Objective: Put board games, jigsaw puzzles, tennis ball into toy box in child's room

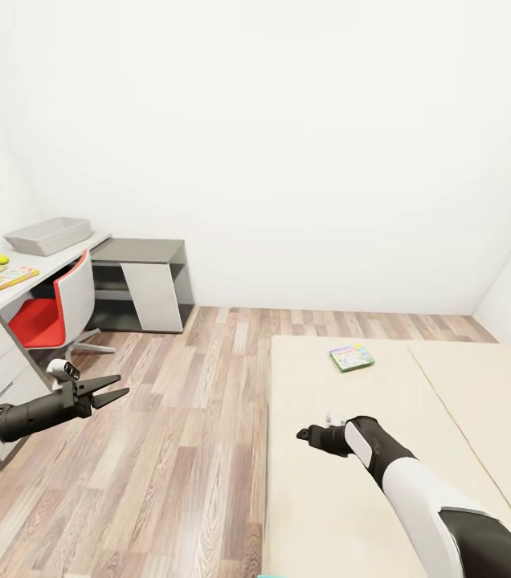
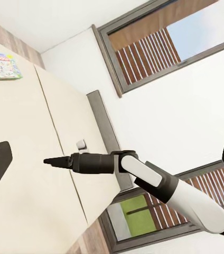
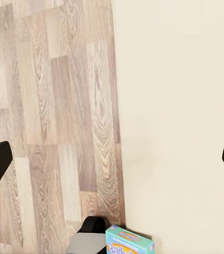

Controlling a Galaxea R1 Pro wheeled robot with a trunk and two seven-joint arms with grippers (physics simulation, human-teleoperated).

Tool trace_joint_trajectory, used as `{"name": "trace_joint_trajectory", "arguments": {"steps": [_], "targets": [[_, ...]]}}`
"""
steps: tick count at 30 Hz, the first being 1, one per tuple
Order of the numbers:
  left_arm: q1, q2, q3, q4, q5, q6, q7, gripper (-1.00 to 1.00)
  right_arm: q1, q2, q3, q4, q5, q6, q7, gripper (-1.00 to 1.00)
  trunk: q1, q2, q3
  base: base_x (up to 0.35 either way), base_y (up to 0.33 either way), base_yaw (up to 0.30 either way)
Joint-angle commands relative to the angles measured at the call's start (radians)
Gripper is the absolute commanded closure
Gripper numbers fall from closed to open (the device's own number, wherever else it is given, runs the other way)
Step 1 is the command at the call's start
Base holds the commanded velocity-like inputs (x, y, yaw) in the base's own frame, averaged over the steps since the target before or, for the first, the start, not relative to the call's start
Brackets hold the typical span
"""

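A green-bordered board game [image 1: 351, 357] lies flat on the cream bed [image 1: 416, 417]; it shows again in the left wrist view [image 2: 2, 65]. A blue-teal board game [image 3: 130, 242] sits at the bed's edge by the floor. On the table [image 1: 63, 255] at the left stand the grey toy box [image 1: 47, 235], the tennis ball [image 1: 2, 259] and flat colourful toys [image 1: 2, 278]. My left gripper [image 1: 121, 385] hangs open over the wood floor, holding nothing. My right gripper [image 1: 304, 435] hovers high over the bed, short of the green-bordered game, and is open and empty.
A red and white swivel chair [image 1: 51, 313] is tucked under the table. A lower dark grey cabinet [image 1: 139, 281] stands in the corner beyond it. Wood-plank floor [image 1: 191, 417] runs between table and bed. Shuttered windows [image 2: 159, 42] are behind the bed.
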Motion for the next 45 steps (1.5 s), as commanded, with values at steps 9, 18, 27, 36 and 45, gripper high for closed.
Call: {"name": "trace_joint_trajectory", "arguments": {"steps": [9,18,27,36,45], "targets": [[-0.001,0.000,0.000,0.000,0.000,0.011,-0.004,-1.00,-0.001,0.001,-0.008,-0.001,0.002,0.006,0.001,-1.00,0.001,-0.002,-0.002,0.000,0.000,-0.001],[-0.001,0.000,0.000,0.000,0.000,0.011,-0.004,-1.00,-0.001,0.000,-0.008,-0.001,0.002,0.006,0.001,-1.00,0.001,-0.002,-0.002,0.000,0.033,-0.001],[-0.001,0.000,0.000,0.000,0.000,0.011,-0.004,-1.00,-0.001,0.001,-0.008,-0.001,0.002,0.006,0.001,-1.00,0.001,-0.002,-0.002,0.000,0.007,-0.052],[-0.001,0.000,0.000,0.000,0.000,0.011,-0.004,-1.00,-0.001,0.001,-0.008,-0.001,0.002,0.006,0.001,-1.00,0.001,-0.002,-0.002,0.000,0.001,-0.005],[-0.001,0.000,0.000,0.000,0.000,0.011,-0.004,-1.00,-0.001,0.001,-0.008,-0.001,0.002,0.007,0.001,-1.00,0.001,-0.002,-0.002,0.000,0.023,0.000]]}}
